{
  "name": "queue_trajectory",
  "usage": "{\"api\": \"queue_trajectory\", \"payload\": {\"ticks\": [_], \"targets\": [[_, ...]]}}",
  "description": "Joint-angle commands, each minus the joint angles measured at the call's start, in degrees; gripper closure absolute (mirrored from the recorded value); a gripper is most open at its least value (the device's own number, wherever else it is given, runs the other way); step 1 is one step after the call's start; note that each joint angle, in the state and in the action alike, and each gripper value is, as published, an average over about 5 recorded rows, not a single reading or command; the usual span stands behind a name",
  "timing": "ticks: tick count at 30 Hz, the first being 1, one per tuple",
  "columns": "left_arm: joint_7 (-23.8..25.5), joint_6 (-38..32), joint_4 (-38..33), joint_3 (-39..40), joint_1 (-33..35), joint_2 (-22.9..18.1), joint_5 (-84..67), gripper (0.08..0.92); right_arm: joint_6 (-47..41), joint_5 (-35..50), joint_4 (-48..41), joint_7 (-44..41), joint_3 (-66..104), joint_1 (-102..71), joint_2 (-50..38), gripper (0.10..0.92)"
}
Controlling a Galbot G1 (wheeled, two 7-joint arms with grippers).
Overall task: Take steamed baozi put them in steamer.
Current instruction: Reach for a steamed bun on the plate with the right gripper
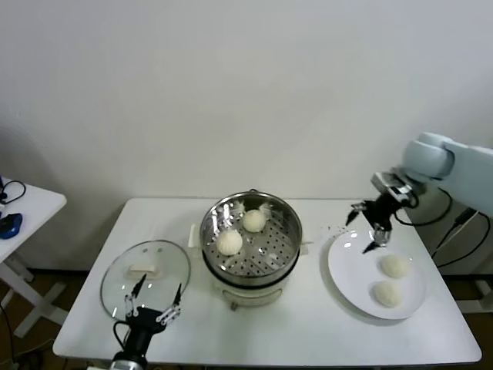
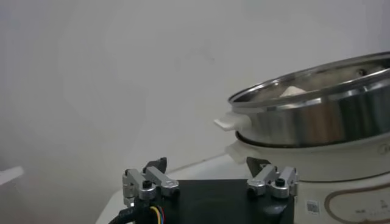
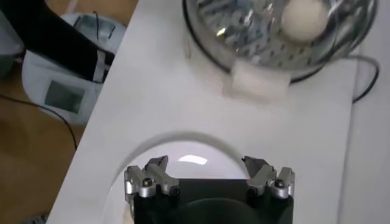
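Four steamed baozi, smooth cream-white domes, are seen: two (image 1: 229,242) (image 1: 254,220) rest apart on the perforated floor of the steamer (image 1: 286,220), a shiny round steel basket seated upright on a white cooker base, well away from the right gripper's fingers (image 1: 380,234); two more (image 1: 394,266) (image 1: 387,293) lie just below and beside those fingers

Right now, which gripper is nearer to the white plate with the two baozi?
The right. The right gripper hovers open over the far rim of the white plate, beside its two baozi. The left gripper is across the table, by the glass lid.
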Motion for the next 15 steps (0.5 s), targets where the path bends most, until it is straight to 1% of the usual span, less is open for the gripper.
{"api": "queue_trajectory", "payload": {"ticks": [1, 7, 15], "targets": [[-0.06, 0.06, -0.14, -0.22, 0.48, -0.35, 0.08, 0.177, 1.66, -15.12, -0.13, 1.05, 16.64, -22.46, -8.52, 0.203], [-0.09, -0.03, 0.37, -0.24, 0.50, -0.43, 0.15, 0.177, 1.53, -18.04, -1.73, 2.78, 22.30, -31.45, -7.50, 0.203], [-0.07, -0.07, 0.88, -0.02, 0.49, -0.46, 0.48, 0.177, 1.51, -20.83, -4.15, 3.41, 25.75, -36.11, -5.70, 0.203]]}}
